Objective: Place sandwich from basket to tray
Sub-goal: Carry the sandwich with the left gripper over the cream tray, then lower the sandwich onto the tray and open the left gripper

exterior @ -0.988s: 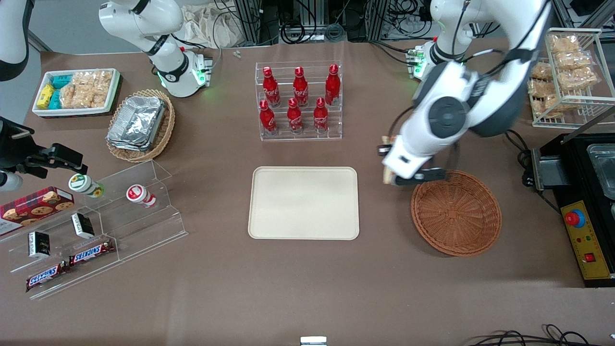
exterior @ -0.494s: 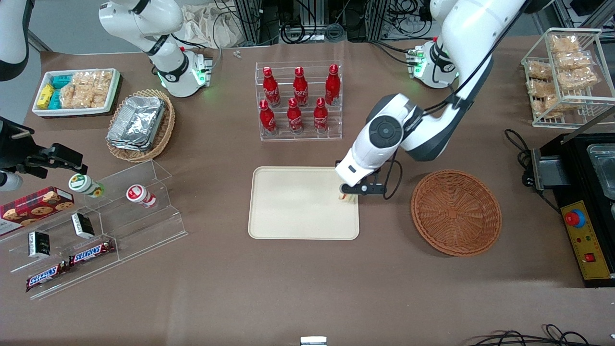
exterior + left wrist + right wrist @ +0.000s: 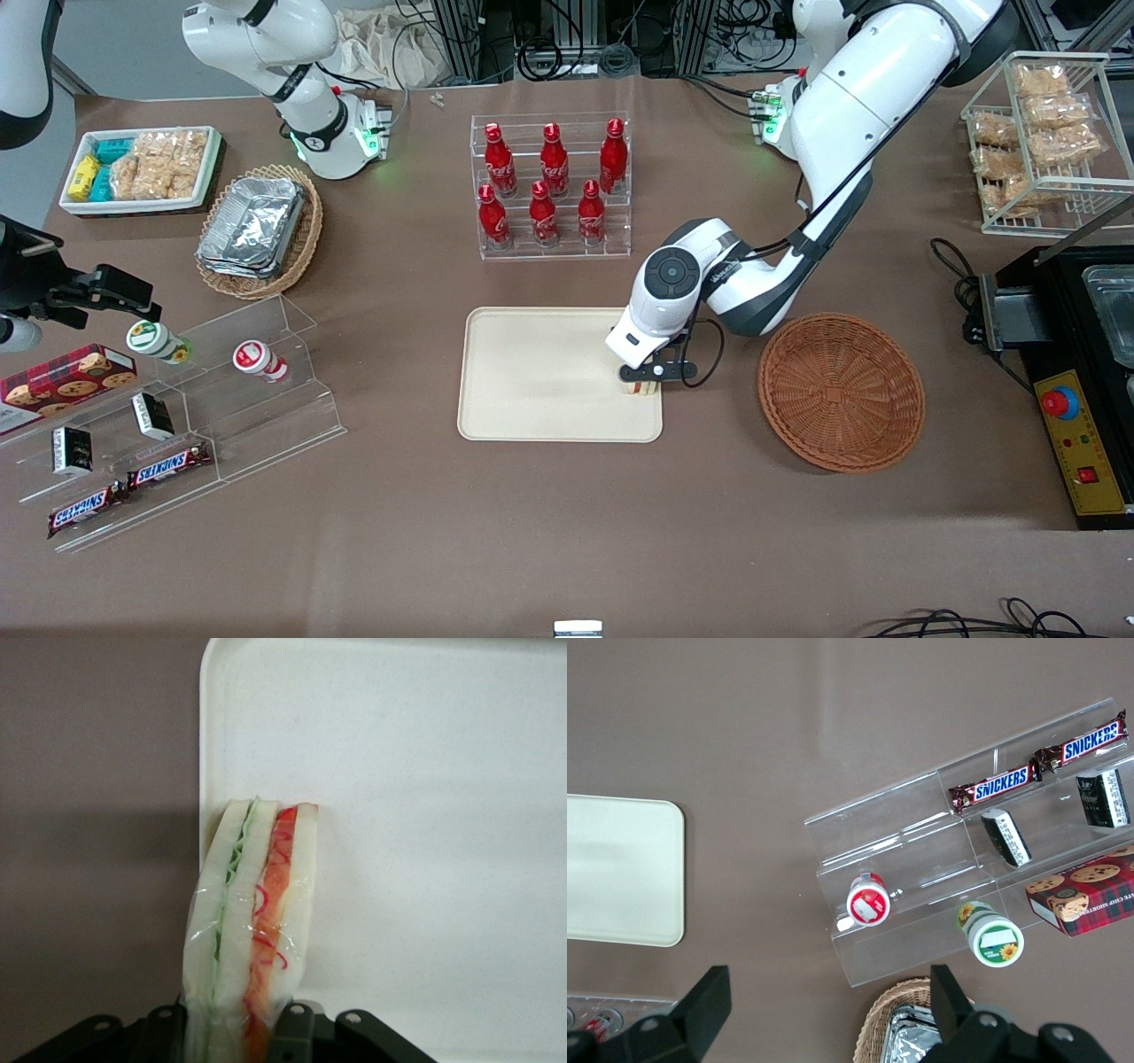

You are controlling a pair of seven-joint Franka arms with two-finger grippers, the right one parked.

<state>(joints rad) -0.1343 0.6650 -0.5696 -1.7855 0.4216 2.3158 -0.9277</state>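
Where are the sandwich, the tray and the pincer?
sandwich (image 3: 252, 921), left wrist view, on its wrapped cut edge.
tray (image 3: 532, 381), front view, on its bare floor.
pincer (image 3: 642, 383), front view, between its fingertips, above the tray's edge.

1. "SNICKERS" stands in blue letters on two brown chocolate bars (image 3: 993, 785) lying end to end on the clear plastic step shelf (image 3: 292, 416), toward the parked arm's end of the table.
2. The same word reads on those bars in the front view, on the shelf's step nearest that camera.
3. The red bottles (image 3: 542, 182) in the clear rack carry white script, too small to read for certain.
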